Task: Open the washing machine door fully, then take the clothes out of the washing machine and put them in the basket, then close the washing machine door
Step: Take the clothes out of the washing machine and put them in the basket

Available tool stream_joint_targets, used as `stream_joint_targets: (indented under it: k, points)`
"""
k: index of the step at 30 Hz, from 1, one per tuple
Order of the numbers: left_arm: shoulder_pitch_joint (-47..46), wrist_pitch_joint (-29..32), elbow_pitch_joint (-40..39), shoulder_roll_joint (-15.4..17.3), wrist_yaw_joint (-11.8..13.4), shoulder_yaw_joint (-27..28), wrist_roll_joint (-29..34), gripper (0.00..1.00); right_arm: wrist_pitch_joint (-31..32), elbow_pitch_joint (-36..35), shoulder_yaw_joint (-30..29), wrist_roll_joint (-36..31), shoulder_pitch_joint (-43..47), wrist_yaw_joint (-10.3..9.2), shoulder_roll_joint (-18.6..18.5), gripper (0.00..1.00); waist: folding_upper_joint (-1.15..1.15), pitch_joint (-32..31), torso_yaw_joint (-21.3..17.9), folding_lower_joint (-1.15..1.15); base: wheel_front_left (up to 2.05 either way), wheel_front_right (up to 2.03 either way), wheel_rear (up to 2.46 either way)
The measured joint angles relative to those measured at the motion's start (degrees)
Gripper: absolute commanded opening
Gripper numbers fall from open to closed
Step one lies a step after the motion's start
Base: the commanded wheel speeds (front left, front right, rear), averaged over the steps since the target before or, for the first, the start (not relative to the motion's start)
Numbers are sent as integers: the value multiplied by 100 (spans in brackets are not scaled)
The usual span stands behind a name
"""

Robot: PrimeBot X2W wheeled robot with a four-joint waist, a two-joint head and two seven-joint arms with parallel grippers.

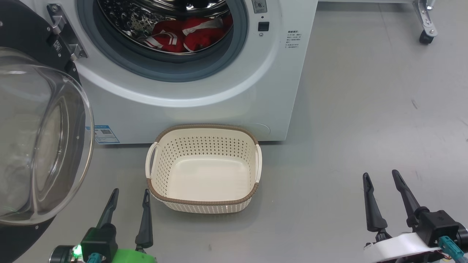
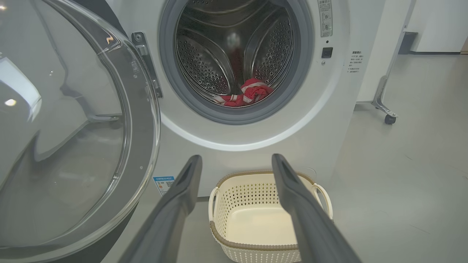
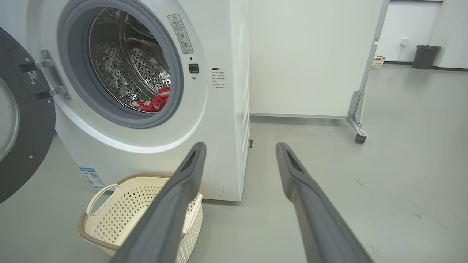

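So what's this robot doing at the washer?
A two-armed robot is unloading laundry. The washing machine door stands wide open, and the red clothes lie in the drum of the washing machine. The basket sits empty on the floor in front of it. The left gripper and right gripper are both open and hold nothing, low on either side of the basket.

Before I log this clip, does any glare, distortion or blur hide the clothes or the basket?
Head view: even light, faint shadow by the basket, clothes sharp; pale reflections veil the washing machine door glass. Left wrist view: wide-angle bends the door rim, bright glints in the glass, left fingers slightly soft. Right wrist view: right fingers loom large, hiding part of the basket.
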Motion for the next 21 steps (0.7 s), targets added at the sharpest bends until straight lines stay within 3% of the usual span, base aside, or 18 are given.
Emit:
stream_joint_targets:
  k: [21]
  points:
    - [-6,-2,-96,2,44,-108,16,100,0,-33,-2,1,31,-1,5,100,0,41,-54,0,28,-28,0]
